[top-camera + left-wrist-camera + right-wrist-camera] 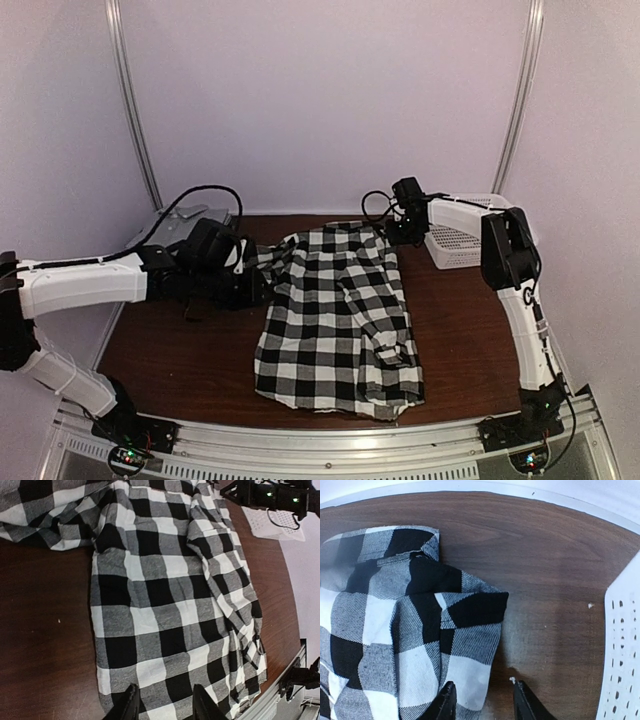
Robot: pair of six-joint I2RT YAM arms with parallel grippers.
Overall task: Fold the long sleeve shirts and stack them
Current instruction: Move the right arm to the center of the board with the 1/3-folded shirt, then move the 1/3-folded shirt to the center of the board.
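Plaid shirt left sleeve hidden behind left arm; basket cut off right.

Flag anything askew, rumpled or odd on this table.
The black-and-white plaid shirt lies slanted on the table, its edge toward the white mesh basket rumpled into a ridge, its collar end bunched. Nothing looks spilled.

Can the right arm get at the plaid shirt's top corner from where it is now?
Probably yes: the right gripper hangs open just over the edge of the shirt, with nothing in between.
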